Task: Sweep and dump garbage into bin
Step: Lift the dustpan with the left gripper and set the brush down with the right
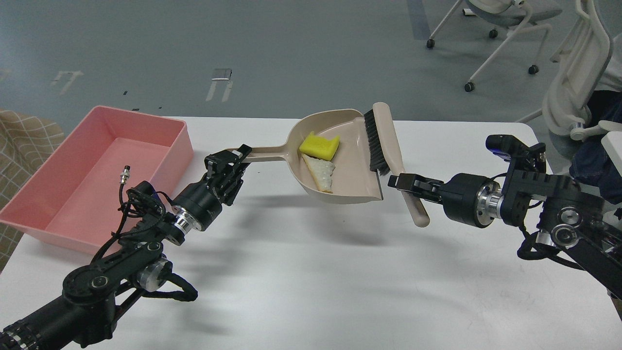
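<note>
The beige dustpan (350, 170) is held above the white table, its long handle pointing left. My left gripper (232, 160) is shut on that handle. Inside the pan lie the yellow sponge chunk (319, 146) and the off-white crusty strip (320, 172), side by side near the handle end. My right gripper (403, 183) is shut on the handle of the beige hand brush (384, 138), whose black bristles stand along the pan's right edge. The pink bin (92, 170) sits at the table's far left and looks empty.
The white table (311, 282) ends at its far edge just behind the dustpan. White wheeled office chairs (505, 29) stand on the grey floor at the back right. A checked cloth (24, 141) shows at the far left beside the bin.
</note>
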Available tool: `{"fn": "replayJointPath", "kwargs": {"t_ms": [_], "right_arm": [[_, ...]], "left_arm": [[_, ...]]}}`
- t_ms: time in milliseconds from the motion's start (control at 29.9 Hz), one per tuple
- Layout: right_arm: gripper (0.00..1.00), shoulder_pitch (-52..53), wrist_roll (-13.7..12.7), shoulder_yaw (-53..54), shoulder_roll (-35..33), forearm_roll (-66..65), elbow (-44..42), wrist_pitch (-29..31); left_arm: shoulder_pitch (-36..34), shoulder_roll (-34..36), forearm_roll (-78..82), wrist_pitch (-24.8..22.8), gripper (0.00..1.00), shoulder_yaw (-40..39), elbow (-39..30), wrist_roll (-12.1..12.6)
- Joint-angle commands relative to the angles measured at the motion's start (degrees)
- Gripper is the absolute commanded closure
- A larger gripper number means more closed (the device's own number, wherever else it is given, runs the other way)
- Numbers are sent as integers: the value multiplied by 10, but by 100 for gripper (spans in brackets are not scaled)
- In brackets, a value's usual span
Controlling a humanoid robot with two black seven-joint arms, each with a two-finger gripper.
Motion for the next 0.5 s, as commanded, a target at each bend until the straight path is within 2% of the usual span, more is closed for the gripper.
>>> {"fn": "replayJointPath", "kwargs": {"t_ms": [0, 234, 468], "right_arm": [[100, -1, 0, 1, -3, 0, -1, 0], [100, -6, -1, 1, -53, -1, -9, 0], [100, -25, 1, 0, -157, 1, -10, 0]], "left_arm": [[-1, 0, 0, 0, 90, 0, 0, 0], [-3, 2, -6, -1, 90, -5, 0, 0], [-3, 3, -8, -1, 90, -6, 0, 0]]}}
